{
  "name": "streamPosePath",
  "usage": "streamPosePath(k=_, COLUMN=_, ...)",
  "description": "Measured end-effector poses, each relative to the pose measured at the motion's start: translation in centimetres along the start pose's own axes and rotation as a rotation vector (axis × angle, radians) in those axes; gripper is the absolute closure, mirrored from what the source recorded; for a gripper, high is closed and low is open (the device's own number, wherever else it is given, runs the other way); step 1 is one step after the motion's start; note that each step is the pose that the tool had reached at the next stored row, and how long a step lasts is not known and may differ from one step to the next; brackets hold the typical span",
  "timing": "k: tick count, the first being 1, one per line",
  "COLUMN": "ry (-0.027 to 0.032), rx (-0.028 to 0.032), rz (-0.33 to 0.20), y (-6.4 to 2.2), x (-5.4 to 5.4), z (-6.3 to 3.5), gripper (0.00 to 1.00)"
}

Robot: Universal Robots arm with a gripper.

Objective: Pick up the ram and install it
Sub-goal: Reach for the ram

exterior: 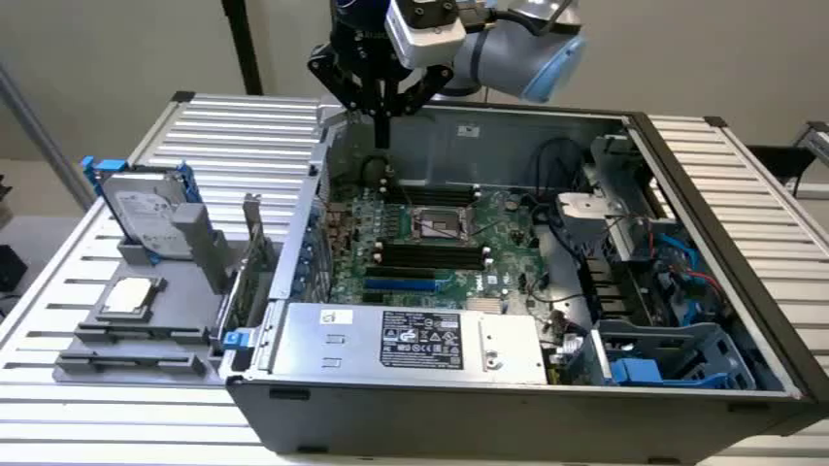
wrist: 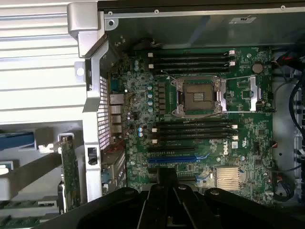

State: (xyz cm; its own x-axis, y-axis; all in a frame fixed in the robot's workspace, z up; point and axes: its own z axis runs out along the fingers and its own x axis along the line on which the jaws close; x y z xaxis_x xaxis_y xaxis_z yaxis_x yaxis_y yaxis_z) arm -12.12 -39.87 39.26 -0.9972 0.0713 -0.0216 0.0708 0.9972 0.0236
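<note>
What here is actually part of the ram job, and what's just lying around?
Part of the job: gripper, above the open case; ram, lying outside it; black motherboard slots.
Lying about: hard drive; upright green card.

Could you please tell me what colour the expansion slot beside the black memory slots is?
The expansion slot is blue, clearest in the wrist view.

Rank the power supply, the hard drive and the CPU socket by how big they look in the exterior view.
1. Power supply: largest, though it lies nearest the camera.
2. Hard drive: upright in its stand outside the case.
3. CPU socket: smallest; it sits farther back, so true size is unsure.
</note>
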Motion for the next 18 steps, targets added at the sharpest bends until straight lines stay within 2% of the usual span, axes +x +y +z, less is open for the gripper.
streamPosePath(k=18, ry=0.0000, rx=0.0001, rz=-0.001, y=0.00, x=0.02, z=0.00, gripper=0.89)
